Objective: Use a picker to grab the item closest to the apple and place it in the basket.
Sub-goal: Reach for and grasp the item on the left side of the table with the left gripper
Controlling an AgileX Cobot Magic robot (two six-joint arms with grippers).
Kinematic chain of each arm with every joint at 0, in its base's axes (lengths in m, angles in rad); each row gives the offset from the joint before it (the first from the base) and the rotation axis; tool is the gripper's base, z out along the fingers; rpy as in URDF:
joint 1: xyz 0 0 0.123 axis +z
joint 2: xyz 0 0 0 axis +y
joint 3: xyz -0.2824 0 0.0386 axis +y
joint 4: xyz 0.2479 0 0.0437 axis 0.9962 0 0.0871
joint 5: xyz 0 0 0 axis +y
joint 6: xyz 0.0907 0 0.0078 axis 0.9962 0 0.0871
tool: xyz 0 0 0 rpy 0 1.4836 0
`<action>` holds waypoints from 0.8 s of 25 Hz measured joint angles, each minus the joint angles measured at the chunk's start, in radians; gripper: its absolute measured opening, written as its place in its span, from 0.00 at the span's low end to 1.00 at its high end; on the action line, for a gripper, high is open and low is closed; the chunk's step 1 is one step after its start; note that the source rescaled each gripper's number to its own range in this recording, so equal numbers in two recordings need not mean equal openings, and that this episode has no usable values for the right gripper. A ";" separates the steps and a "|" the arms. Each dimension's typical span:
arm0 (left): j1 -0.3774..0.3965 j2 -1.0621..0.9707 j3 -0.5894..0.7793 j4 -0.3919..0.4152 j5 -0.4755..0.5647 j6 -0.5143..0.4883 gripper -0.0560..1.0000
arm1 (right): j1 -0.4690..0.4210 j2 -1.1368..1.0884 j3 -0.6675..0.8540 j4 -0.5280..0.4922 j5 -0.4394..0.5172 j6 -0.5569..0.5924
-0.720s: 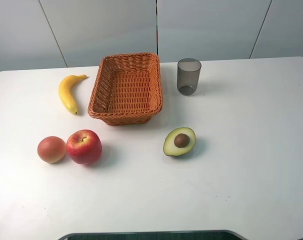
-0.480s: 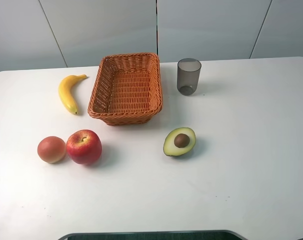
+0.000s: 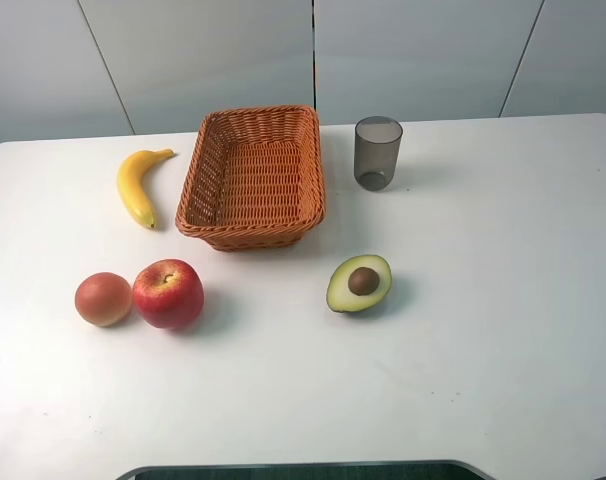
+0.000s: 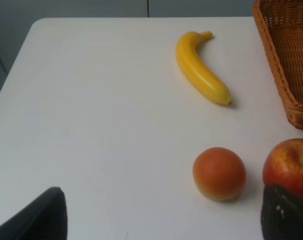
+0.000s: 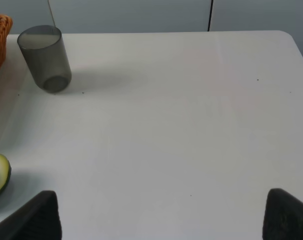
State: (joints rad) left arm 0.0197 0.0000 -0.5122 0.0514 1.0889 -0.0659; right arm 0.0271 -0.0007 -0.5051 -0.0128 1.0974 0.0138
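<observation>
The small orange-pink fruit (image 3: 103,298) lies at the table's front left, touching or nearly touching the left side of the glossy red apple (image 3: 168,293). Both also show in the left wrist view: the fruit (image 4: 219,173) and the apple (image 4: 290,166). The woven wicker basket (image 3: 215,222) stands empty behind them, near the table's back middle. The picker arms are out of the exterior view. My left gripper (image 4: 161,220) is open, short of the fruit, with only its black fingertips (image 4: 39,216) showing. My right gripper (image 5: 160,217) is open over bare table with nothing between its fingertips.
A yellow banana (image 3: 136,185) lies left of the basket. A dark translucent cup (image 3: 377,152) stands to the basket's right. A halved avocado (image 3: 359,283) with its pit lies in front of the basket, toward the middle. The white table (image 3: 503,300) ends at a dark front edge.
</observation>
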 joint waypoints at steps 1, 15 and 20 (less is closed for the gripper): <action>0.000 0.000 0.000 0.000 0.000 0.000 1.00 | 0.000 0.000 0.000 0.000 0.000 0.000; -0.037 0.000 0.000 -0.051 0.000 -0.044 1.00 | 0.000 0.000 0.000 0.000 0.000 -0.001; -0.067 0.000 0.000 -0.044 0.000 -0.055 1.00 | 0.000 0.000 0.000 0.000 0.000 -0.001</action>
State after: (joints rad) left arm -0.0472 0.0000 -0.5122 0.0070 1.0889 -0.1205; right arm 0.0271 -0.0007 -0.5051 -0.0128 1.0974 0.0124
